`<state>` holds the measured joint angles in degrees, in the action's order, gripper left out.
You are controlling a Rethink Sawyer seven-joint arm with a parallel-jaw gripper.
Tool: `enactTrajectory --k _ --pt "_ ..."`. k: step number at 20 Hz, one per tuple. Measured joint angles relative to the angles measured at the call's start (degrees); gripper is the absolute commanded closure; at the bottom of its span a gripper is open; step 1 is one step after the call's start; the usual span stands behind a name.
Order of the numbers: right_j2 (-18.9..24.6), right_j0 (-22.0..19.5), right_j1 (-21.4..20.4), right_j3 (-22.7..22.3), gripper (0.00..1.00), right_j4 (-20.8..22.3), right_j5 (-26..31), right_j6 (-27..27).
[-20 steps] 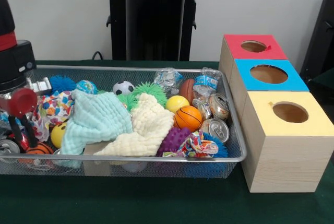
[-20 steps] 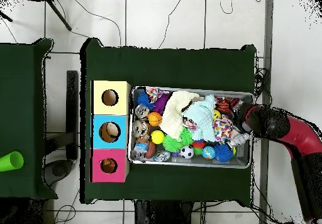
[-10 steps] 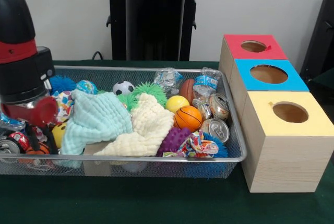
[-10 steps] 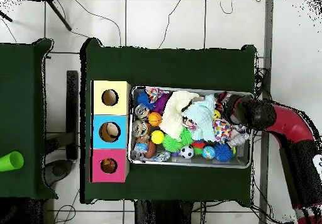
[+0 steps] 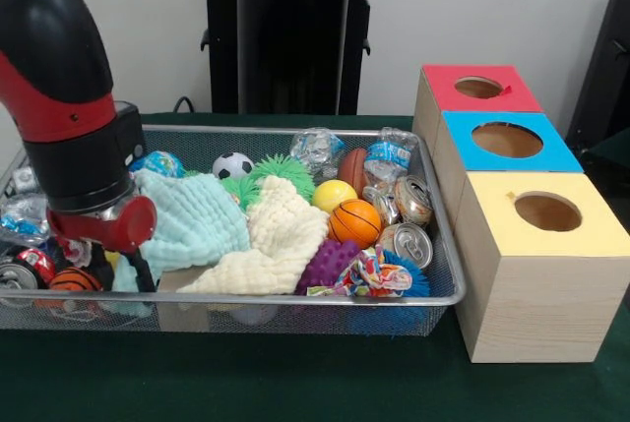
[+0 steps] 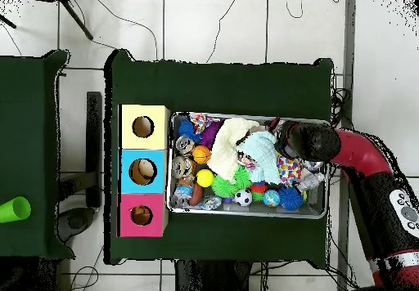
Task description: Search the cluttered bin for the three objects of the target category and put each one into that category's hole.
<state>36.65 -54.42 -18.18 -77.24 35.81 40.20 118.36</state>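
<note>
A wire mesh bin (image 5: pixel 295 297) (image 6: pixel 245 214) is crammed with toys. A mint cloth (image 5: pixel 192 220) (image 6: pixel 266 150) and a cream cloth (image 5: pixel 281 235) (image 6: pixel 232 141) cover its middle. Around them lie an orange basketball (image 5: pixel 354 220), a yellow ball (image 5: pixel 333 194), a soccer ball (image 5: pixel 232 164), drink cans (image 5: pixel 407 242) and crushed bottles (image 5: pixel 317 150). My gripper (image 5: pixel 120 272) (image 6: pixel 286 141) is down inside the bin's left end in the front view, open, at the mint cloth's edge. A red can (image 5: pixel 34 265) and a small basketball (image 5: pixel 74 279) lie just left of it.
Three wooden boxes with round holes stand in a row beside the bin: yellow (image 5: pixel 591 235) (image 6: pixel 127 127), blue (image 5: pixel 561 156) (image 6: pixel 127 171) and red (image 5: pixel 443 88) (image 6: pixel 127 215). Something lies inside the blue box's hole. A green cup (image 6: pixel 12 210) sits on a separate table.
The arm has swung into the bin from its end, rightward in the front view, and now covers the patterned cloth and yellow smiley ball. The toys look unmoved.
</note>
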Motion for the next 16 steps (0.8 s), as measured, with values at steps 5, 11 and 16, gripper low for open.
enactTrajectory --k 5,11,16 --pt "0.75 -1.25 1.93 0.89 0.00 -0.38 0.44 -0.01" --pt "1.59 -2.73 2.37 1.08 0.00 -0.60 1.04 0.00" --pt "1.73 -4.17 2.00 0.66 0.00 -0.55 0.96 0.00"
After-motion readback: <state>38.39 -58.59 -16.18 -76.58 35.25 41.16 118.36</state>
